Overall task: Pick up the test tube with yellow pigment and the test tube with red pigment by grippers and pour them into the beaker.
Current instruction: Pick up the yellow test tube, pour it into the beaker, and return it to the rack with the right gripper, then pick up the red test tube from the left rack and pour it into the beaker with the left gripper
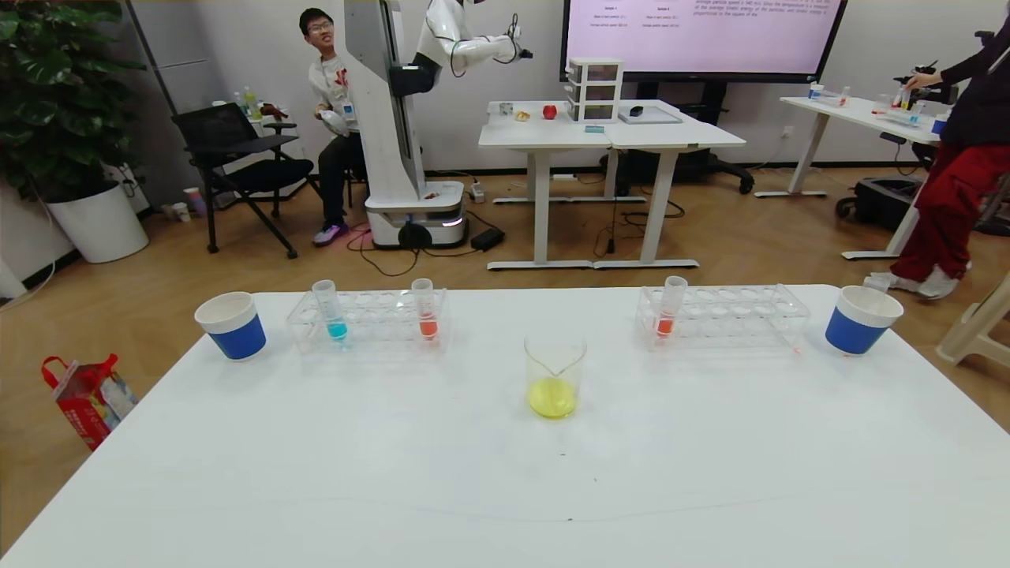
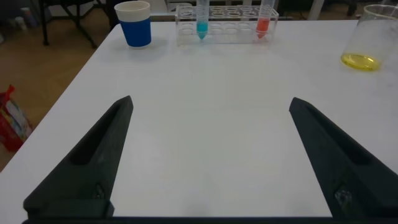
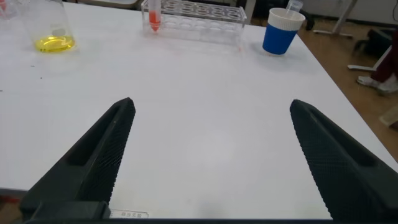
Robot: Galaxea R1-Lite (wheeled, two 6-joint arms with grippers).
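The beaker (image 1: 555, 379) stands at the table's middle with yellow liquid in its bottom; it also shows in the left wrist view (image 2: 367, 37) and the right wrist view (image 3: 46, 28). One red-pigment tube (image 1: 425, 309) stands upright in the left rack, another (image 1: 669, 308) in the right rack. No tube with yellow liquid is in view. My left gripper (image 2: 211, 101) is open and empty over bare table near the front left. My right gripper (image 3: 212, 102) is open and empty near the front right. Neither gripper shows in the head view.
A blue-liquid tube (image 1: 331, 310) stands in the left rack (image 1: 371, 327). Blue-and-white paper cups stand at the far left (image 1: 232, 325) and far right (image 1: 860, 319). A slim clear thing (image 3: 293, 5) sticks out of the right cup. The right rack (image 1: 734, 315) has several free holes.
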